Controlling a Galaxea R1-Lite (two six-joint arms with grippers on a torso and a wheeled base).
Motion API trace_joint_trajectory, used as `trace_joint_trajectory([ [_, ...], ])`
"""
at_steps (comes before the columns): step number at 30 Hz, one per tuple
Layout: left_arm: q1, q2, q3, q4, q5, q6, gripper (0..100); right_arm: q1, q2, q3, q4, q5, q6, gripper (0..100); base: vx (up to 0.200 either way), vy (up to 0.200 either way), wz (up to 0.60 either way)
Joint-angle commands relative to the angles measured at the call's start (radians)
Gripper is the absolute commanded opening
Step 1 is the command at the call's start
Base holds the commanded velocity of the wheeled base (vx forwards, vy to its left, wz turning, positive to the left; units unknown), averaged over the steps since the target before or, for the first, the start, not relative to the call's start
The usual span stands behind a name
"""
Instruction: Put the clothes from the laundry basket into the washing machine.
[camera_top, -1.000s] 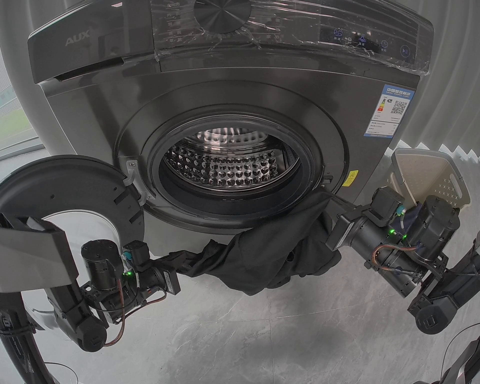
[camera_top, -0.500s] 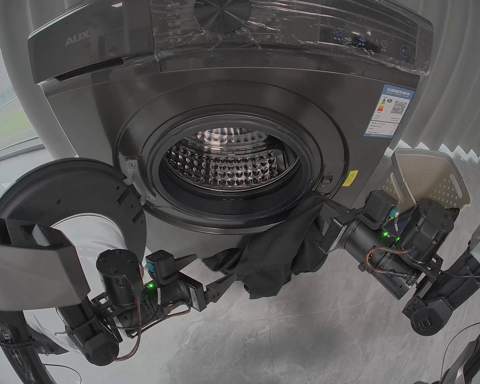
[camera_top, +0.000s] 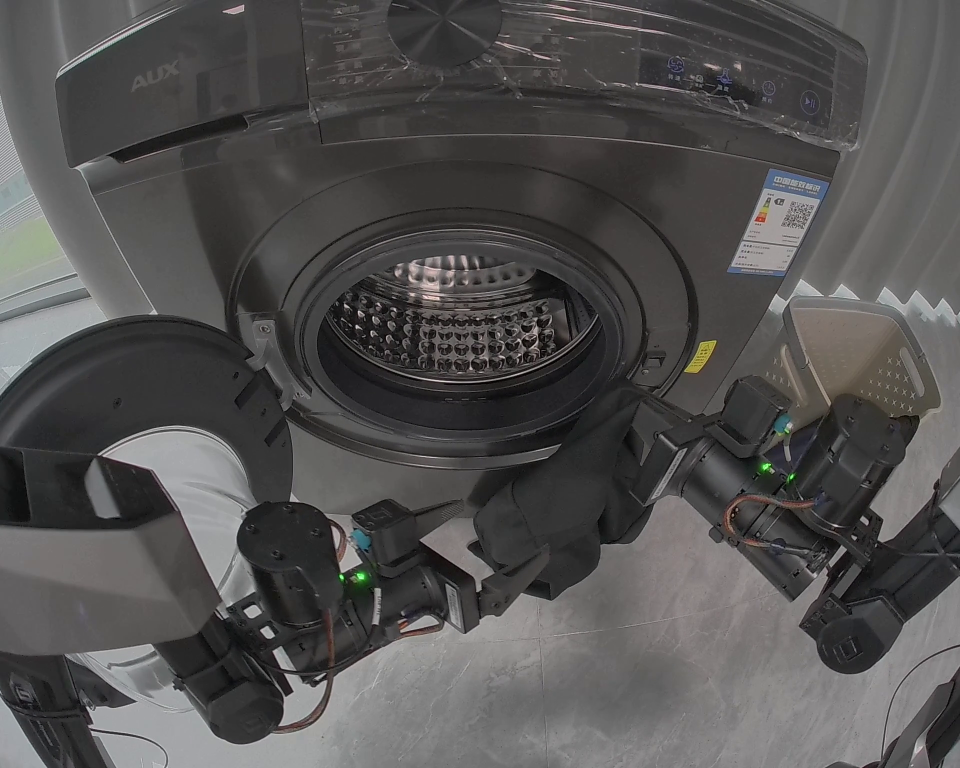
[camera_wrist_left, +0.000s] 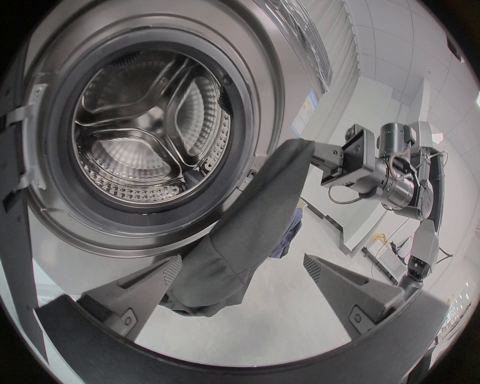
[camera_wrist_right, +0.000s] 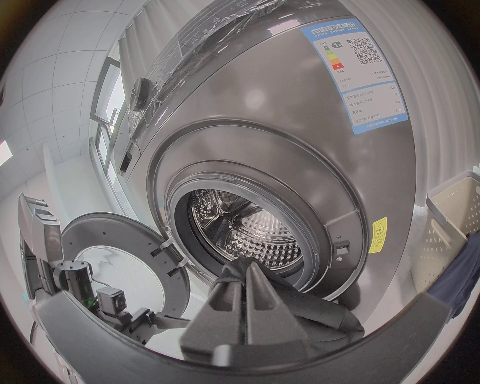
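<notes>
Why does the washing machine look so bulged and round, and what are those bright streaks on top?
Head view: wide lens bows the washing machine; the streaks are light glaring off the plastic film over its panel. Left wrist view: fisheye circle, black corners, shiny drum. Right wrist view: same bulge, right claw looming close.

Black cylindrical arms (camera_top: 745, 485), green status lights (camera_top: 357, 577), looping brown cables (camera_top: 742, 512), left hand's (camera_wrist_left: 241, 260) grey wedge fingers (camera_wrist_left: 350, 295)

I'm in what looks like a test room, maybe a showroom: washing machine (camera_top: 480, 190) wearing plastic film (camera_top: 580, 50) and energy label (camera_top: 778, 222), grey floor tiles (camera_top: 620, 680), pale curtains (camera_top: 900, 190), panelled ceiling (camera_wrist_right: 45, 65).
</notes>
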Motion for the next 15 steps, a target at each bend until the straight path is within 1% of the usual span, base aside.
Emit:
trace_joint_trajectory([
  [1,-0.041,0.091,-0.055,-0.004,0.000,0.005,100,0.003,0.005,-0.004,0.001,-0.015,0.001,0,0.000,0.000,0.00],
  [5,-0.061,0.144,-0.097,-0.004,0.003,0.006,100,0.003,0.010,-0.004,-0.001,-0.015,0.001,0,0.000,0.000,0.00],
  [6,-0.061,0.180,-0.137,-0.006,0.005,0.020,100,0.003,0.010,-0.004,-0.001,-0.015,0.001,0,0.000,0.000,0.00],
  [8,-0.052,0.213,-0.177,-0.006,0.005,0.032,100,0.003,0.010,-0.004,-0.001,-0.015,0.001,0,0.000,0.000,0.00],
  [10,-0.049,0.234,-0.209,-0.006,0.006,0.035,100,0.003,0.010,-0.004,-0.001,-0.015,0.001,0,0.000,0.000,0.00],
  [14,-0.047,0.291,-0.304,-0.004,0.046,0.035,100,0.009,0.010,-0.007,-0.001,-0.015,0.001,0,0.000,0.000,0.00],
  [15,-0.047,0.297,-0.313,-0.004,0.049,0.037,100,0.010,0.010,-0.007,-0.001,-0.015,0.001,0,0.000,0.000,0.00],
])
